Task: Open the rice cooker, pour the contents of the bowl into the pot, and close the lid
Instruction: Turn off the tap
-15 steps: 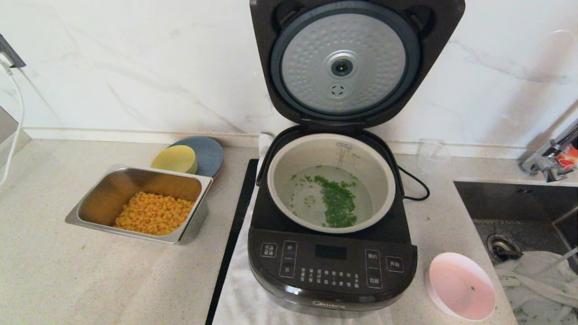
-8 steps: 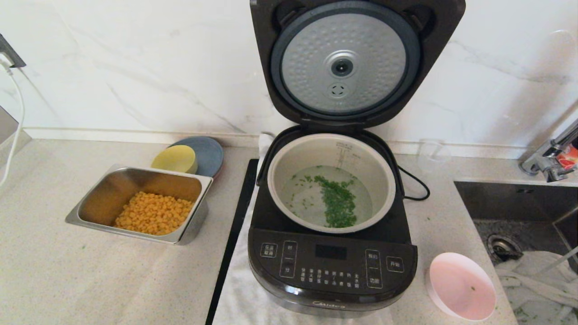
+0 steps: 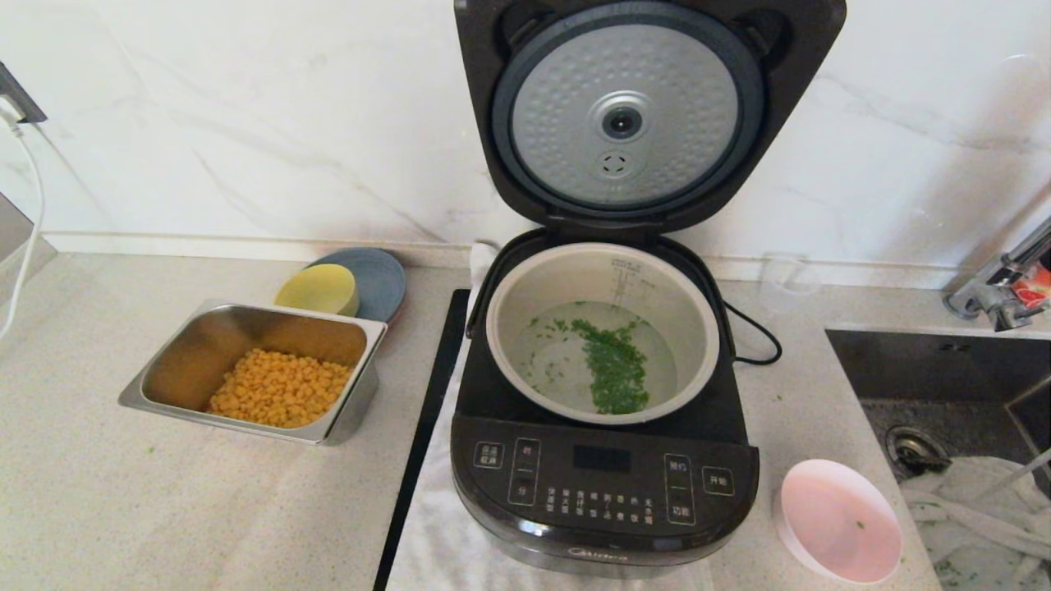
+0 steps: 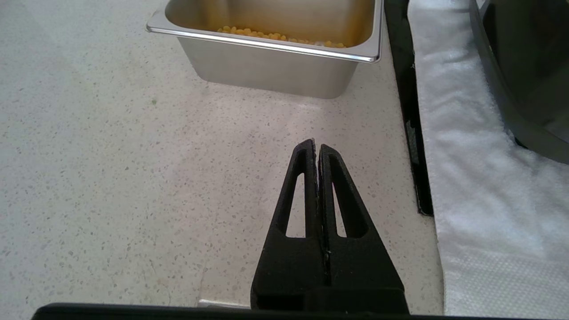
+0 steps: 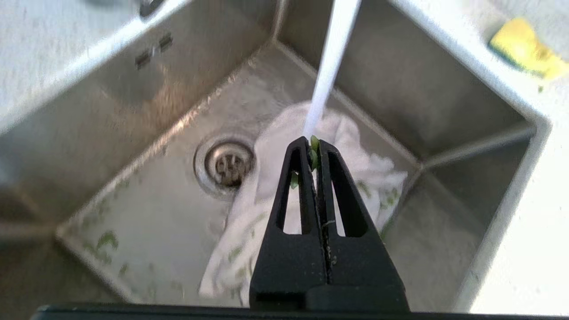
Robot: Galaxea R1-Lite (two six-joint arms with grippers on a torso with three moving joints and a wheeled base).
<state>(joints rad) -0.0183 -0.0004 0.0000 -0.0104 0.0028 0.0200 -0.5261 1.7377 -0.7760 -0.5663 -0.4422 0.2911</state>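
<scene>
The black rice cooker (image 3: 603,484) stands in the middle of the counter with its lid (image 3: 628,123) raised upright, silver underside facing me. Chopped green contents (image 3: 616,373) float in water inside the pot (image 3: 558,283). The pink bowl (image 3: 837,521) rests on the counter right of the cooker's front, holding only a speck or two of green. My left gripper (image 4: 316,146) is shut and empty above the bare counter, near the corn tray. My right gripper (image 5: 313,144) hovers shut over the sink, with a few green bits stuck at its tips. Neither arm shows in the head view.
A steel tray (image 3: 246,328) of corn sits left of the cooker, with a yellow bowl (image 3: 318,289) and blue plate (image 3: 382,275) behind it. The cooker stands on a white towel (image 4: 466,155). The sink (image 3: 944,361) at right holds a white cloth (image 5: 355,173); a faucet (image 3: 998,287) stands behind it.
</scene>
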